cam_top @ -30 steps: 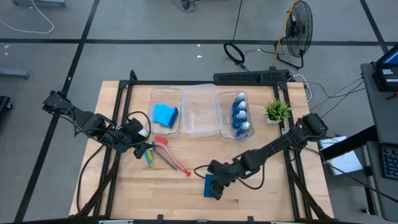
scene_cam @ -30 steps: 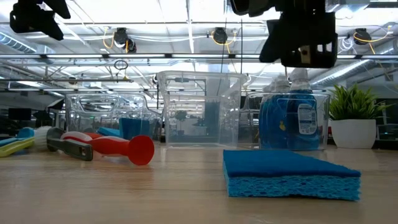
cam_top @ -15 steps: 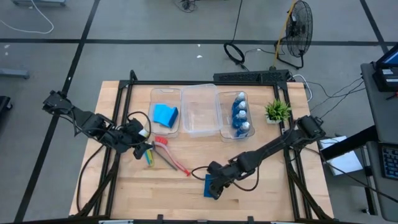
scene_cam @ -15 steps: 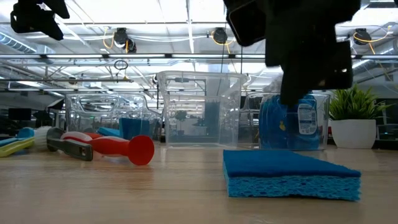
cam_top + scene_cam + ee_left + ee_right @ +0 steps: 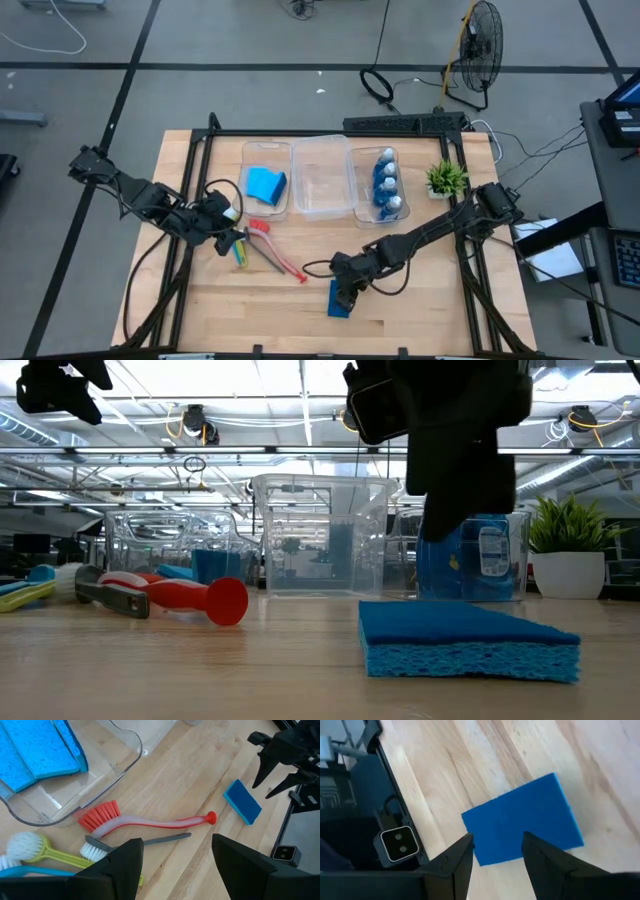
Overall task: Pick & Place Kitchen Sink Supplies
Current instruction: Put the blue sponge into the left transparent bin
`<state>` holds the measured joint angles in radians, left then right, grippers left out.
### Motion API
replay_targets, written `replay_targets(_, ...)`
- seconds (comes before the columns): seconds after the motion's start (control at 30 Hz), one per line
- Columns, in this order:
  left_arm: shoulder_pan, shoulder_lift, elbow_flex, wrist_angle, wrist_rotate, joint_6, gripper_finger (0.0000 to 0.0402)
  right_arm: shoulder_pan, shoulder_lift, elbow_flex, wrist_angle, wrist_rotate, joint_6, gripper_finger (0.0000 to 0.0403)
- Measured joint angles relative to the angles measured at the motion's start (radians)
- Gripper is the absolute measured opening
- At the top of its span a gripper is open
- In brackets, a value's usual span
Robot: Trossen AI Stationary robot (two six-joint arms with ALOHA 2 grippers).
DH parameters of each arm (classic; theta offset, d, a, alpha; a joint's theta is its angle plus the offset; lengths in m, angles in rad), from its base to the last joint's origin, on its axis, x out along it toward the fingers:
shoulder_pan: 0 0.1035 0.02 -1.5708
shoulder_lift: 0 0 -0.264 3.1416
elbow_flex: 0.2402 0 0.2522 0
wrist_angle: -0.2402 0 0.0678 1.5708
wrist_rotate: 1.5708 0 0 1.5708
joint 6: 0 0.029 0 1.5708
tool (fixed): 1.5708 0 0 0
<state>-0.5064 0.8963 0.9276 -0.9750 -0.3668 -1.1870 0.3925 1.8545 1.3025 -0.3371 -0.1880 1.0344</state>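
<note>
A flat blue sponge [image 5: 340, 303] lies flat on the table near its front edge; it also shows in the low view [image 5: 468, 640] and the right wrist view [image 5: 522, 825]. My right gripper [image 5: 346, 288] is open just above it, one finger over its edge and the other over its middle. My left gripper [image 5: 228, 240] is open and empty [image 5: 175, 870] above the dish brushes. They lie flat on the table: red [image 5: 150, 822], grey [image 5: 135, 842], yellow-green [image 5: 45, 851] and light blue [image 5: 30, 870]. More blue sponges [image 5: 265, 183] lie in the left bin, and blue-and-white bottles [image 5: 386, 182] stand in the right bin.
Three clear bins stand side by side at the table's far side; the middle bin [image 5: 323, 178] holds nothing. A small green potted plant [image 5: 445, 178] stands to their right. Bare wood lies between the brushes and the sponge and along the near edge.
My right gripper has come down toward the blue sponge and shifted a little toward the table's left. In the low view it drops from the top of the picture to just above the sponge. The sponge has stayed where it was.
</note>
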Motion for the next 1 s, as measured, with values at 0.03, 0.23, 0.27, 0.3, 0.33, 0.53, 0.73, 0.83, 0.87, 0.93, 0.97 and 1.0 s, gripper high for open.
replay_targets(0.03,0.0,0.0,0.0,0.0,0.0,0.0,0.0241,-0.003,0.0,0.0,-0.002,0.0,-0.018,0.0155)
replay_targets(0.23,0.0,0.0,0.0,0.0,0.0,0.001,0.0241,-0.013,0.0,0.0,-0.037,0.0,-0.232,0.0155)
replay_targets(0.27,0.0,0.0,0.0,0.0,0.0,0.004,0.0241,-0.013,0.0,0.0,-0.051,0.0,-0.278,0.0155)
replay_targets(0.3,0.0,0.0,0.0,0.0,0.0,0.004,0.0241,-0.013,0.005,0.0,-0.059,0.0,-0.325,0.0155)
replay_targets(0.33,0.0,0.0,0.0,0.0,0.0,0.004,0.0241,-0.013,0.01,0.0,-0.063,0.0,-0.364,0.0155)
replay_targets(0.53,0.0,0.0,0.0,0.002,0.0,0.003,0.0241,-0.013,0.024,0.0,-0.081,0.031,-0.489,0.0155)
replay_targets(0.73,0.0,0.0,0.0,0.009,0.0,0.0,0.0241,-0.017,0.068,-0.001,-0.095,0.03,-0.524,0.0155)
replay_targets(0.83,0.0,0.0,0.0,0.009,-0.001,0.0,0.0241,-0.019,0.096,0.0,-0.085,0.032,-0.523,0.0155)
replay_targets(0.87,0.0,0.0,0.0,0.009,-0.001,0.0,0.0241,-0.02,0.099,0.0,-0.085,0.032,-0.523,0.0155)
replay_targets(0.93,0.0,0.0,0.0,0.01,-0.001,-0.001,0.0241,-0.022,0.104,0.0,-0.084,0.031,-0.522,0.0155)
replay_targets(0.97,0.0,0.0,0.0,0.01,-0.001,-0.001,0.0241,-0.022,0.105,0.0,-0.083,0.031,-0.522,0.0155)
replay_targets(1.0,0.0,0.0,0.0,0.011,-0.001,-0.001,0.0241,-0.022,0.105,0.0,-0.083,0.031,-0.523,0.0155)
